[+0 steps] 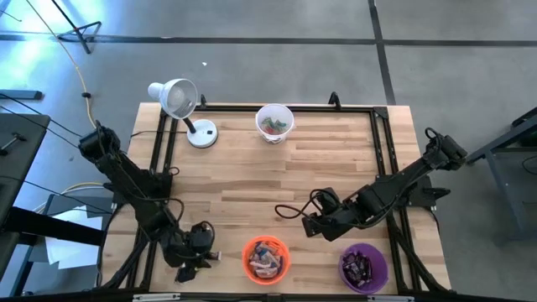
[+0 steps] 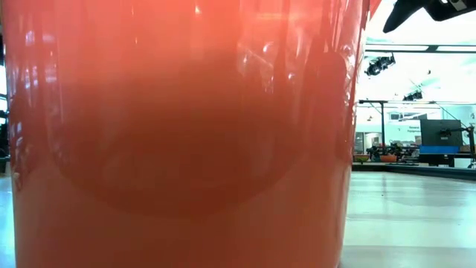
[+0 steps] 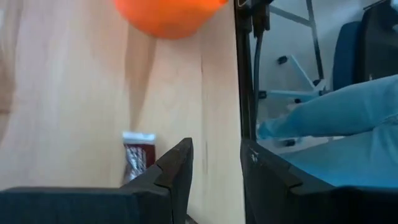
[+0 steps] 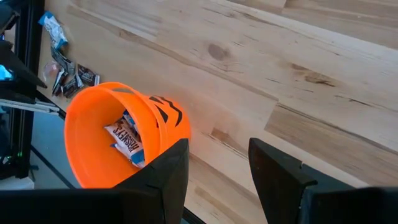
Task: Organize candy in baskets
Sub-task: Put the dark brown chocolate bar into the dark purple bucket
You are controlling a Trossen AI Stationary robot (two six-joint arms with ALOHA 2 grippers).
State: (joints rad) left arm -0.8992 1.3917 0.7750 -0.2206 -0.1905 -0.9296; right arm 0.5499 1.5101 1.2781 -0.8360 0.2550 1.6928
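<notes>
Dark fingers of the left gripper (image 1: 195, 262) stand parted with nothing between them, low over the table's (image 1: 252, 180) near edge, just left of the orange basket (image 1: 266, 258); a brown-wrapped candy (image 3: 137, 158) lies on the wood beside them. The right gripper (image 1: 312, 225) hangs open and empty too, between the orange basket and the purple basket (image 1: 363, 267). In the orange one lie several wrapped bars, one reading HERSHEY'S (image 4: 129, 146). Dark pieces fill the purple basket; the white basket (image 1: 274, 122) at the far edge holds a few red and green ones. Both arms reach inward, bent low.
</notes>
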